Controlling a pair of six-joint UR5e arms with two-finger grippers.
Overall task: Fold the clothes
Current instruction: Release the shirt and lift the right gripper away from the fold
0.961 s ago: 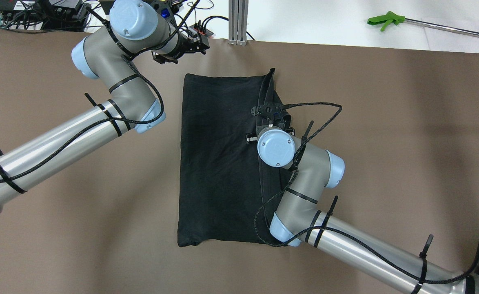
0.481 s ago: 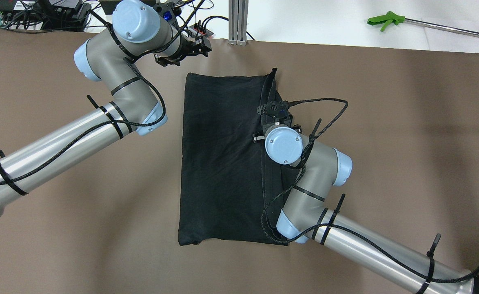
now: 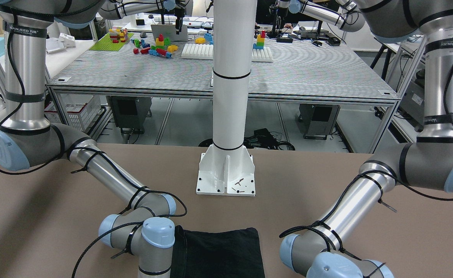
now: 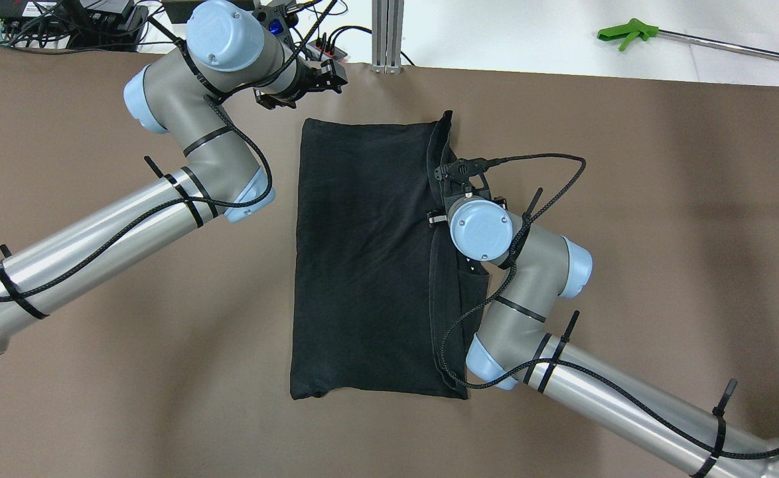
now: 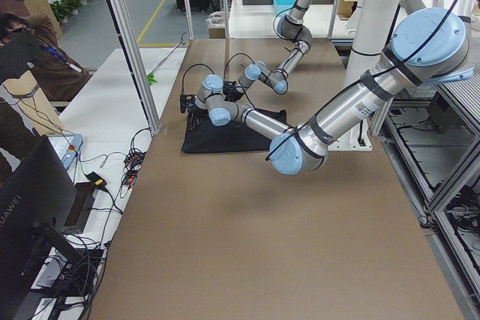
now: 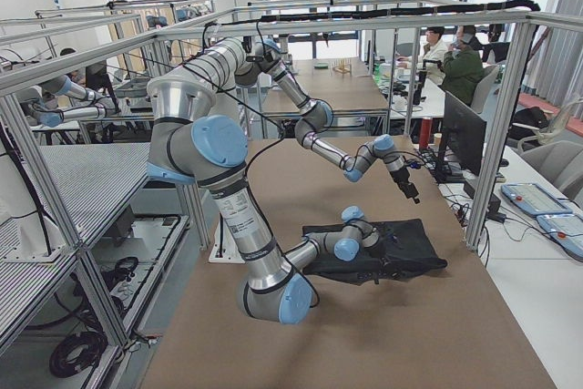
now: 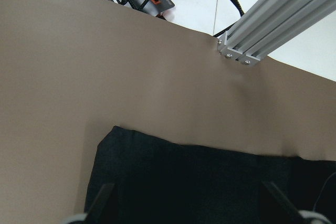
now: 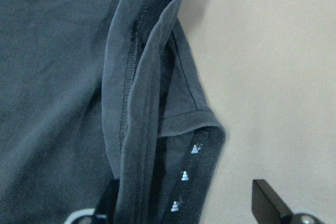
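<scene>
The black cloth (image 4: 363, 265) lies flat on the brown table, a tall rectangle, with its right edge folded over into a narrow doubled strip (image 4: 446, 292). It also shows in the front view (image 3: 218, 251). My right gripper (image 4: 462, 189) hangs over that right edge. In the right wrist view it (image 8: 186, 198) is open, and the hemmed fold (image 8: 136, 103) lies by its left finger. My left gripper (image 4: 336, 73) is above the table just beyond the cloth's far left corner. In the left wrist view it (image 7: 188, 195) is open and empty over the cloth's far edge (image 7: 210, 182).
A white pillar base (image 3: 226, 177) is bolted to the table on the robot's side of the cloth. An aluminium post (image 4: 387, 33), a power strip with cables (image 4: 323, 46) and a green-handled tool (image 4: 628, 32) lie past the far edge.
My right arm has moved right, from over the cloth towards its right edge. My left arm has shifted slightly right. The cloth stays about where it was.
</scene>
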